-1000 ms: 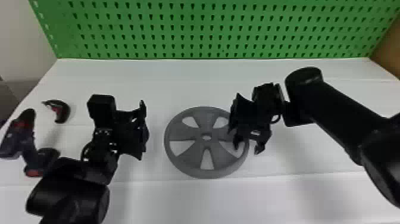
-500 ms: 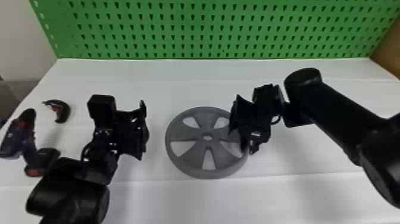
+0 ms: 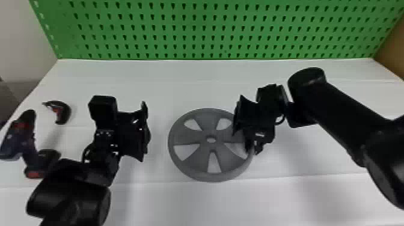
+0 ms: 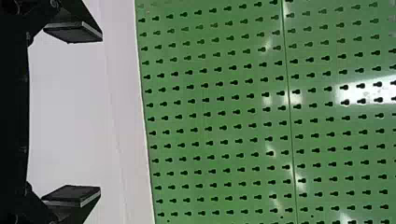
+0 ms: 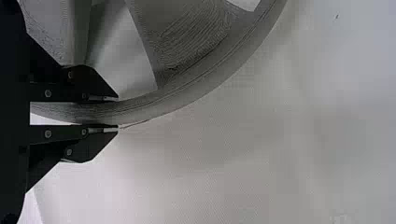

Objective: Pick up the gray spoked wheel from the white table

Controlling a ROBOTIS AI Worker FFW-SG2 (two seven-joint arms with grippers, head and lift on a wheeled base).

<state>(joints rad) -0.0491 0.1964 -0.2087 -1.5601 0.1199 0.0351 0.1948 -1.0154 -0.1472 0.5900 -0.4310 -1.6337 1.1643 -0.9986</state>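
To the left of our right pincer (image 3: 253, 149), the wheel (image 3: 198, 160) lies on the counter (image 3: 168, 204). There is a gap between the wheel and our left pincer (image 3: 145, 132), whose fingers are spread wide. Past both pincers, the counter's far edge meets the green board (image 3: 195, 22). Our right pincer now pinches the rim; its fingers were wider apart a second ago. The wheel slid a tiny bit away from our left pincer.

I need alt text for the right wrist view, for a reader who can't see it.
The right gripper has its black fingers closed on the rim of the gray spoked wheel, one on either side. The white table shows beyond the rim and between the spokes.
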